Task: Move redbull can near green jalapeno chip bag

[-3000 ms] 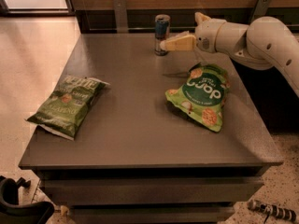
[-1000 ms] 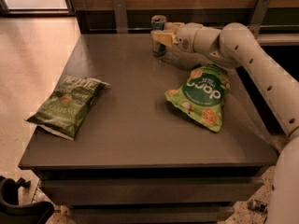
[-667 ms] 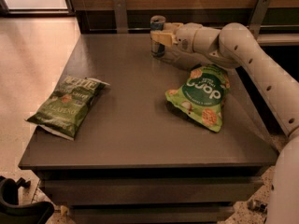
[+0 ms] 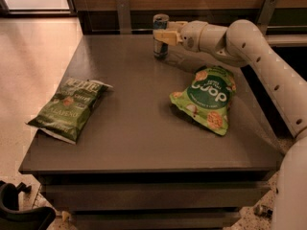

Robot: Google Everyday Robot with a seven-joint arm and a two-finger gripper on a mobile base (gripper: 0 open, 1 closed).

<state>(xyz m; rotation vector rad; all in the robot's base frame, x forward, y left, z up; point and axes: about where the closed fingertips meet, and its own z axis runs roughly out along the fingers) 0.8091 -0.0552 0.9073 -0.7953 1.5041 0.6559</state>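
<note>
Grasp step, we judge. Slim tall blue-and-silver redbull can (image 4: 160, 51) stands upright at the far edge of the dark grey tabletop (image 4: 134, 143), well apart from the flat olive-green jalapeno chip bag (image 4: 69, 108) at near left. Pale claw (image 4: 162, 35) sits against the can's upper half; it's pinching the can. Brighter green bag with round logo (image 4: 208, 98) lies right, off the route. Next we'd want a firm hold, a lift, a carry left and nearer, and an upright set-down just beside the jalapeno bag.
</note>
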